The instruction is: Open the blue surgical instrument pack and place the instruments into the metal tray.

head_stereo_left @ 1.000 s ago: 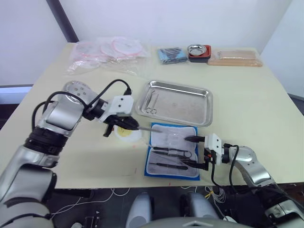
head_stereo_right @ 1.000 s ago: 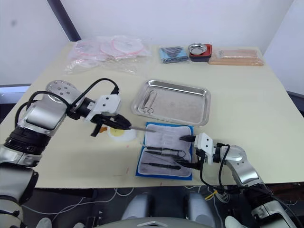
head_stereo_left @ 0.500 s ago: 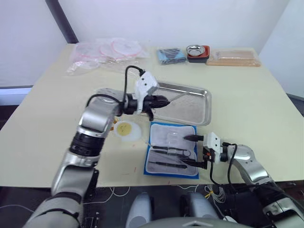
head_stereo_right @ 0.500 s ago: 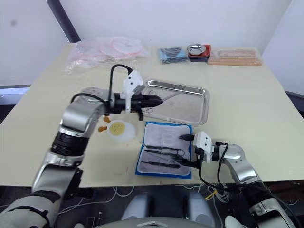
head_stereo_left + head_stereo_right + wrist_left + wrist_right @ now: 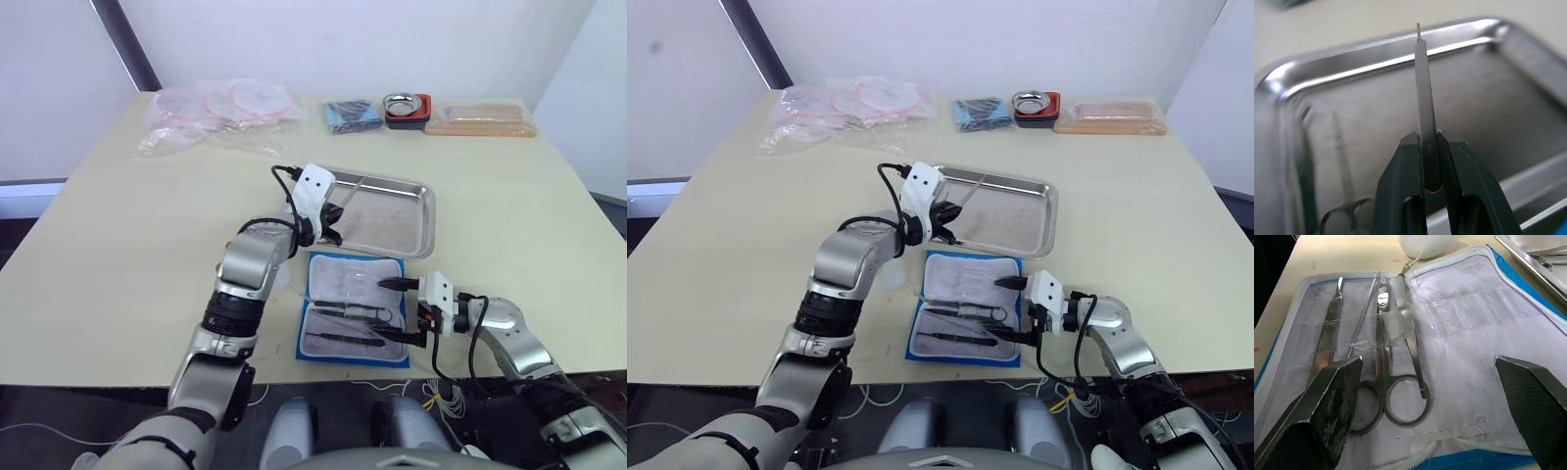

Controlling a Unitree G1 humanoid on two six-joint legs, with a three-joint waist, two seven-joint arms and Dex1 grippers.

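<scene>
The blue surgical instrument pack (image 5: 358, 313) lies open and flat near the table's front edge, pale lining up. Instruments still lie in it: ring-handled scissors (image 5: 1400, 382) and a straight slim tool (image 5: 1327, 328). My right gripper (image 5: 400, 309) rests at the pack's right edge, open wide, with nothing between its fingers (image 5: 1327, 401). Just behind the pack is the metal tray (image 5: 428, 220). My left gripper (image 5: 1429, 137) hovers over the tray's left part, shut on a slim straight metal instrument (image 5: 1423, 73) that points toward the far rim. A pair of scissors (image 5: 1341, 161) lies in the tray below it.
Clear plastic bags with pink rings (image 5: 220, 108) sit at the back left. A dark blue bundle (image 5: 353, 115), a small metal bowl in a red holder (image 5: 407, 106) and a long tan package (image 5: 480, 119) line the back edge. A white round object (image 5: 1425, 242) lies by the pack's left side.
My left gripper has carried the slim instrument from left of the pack, back and rightward, to above the tray's left part. The right gripper has stayed open at the pack's right edge.
</scene>
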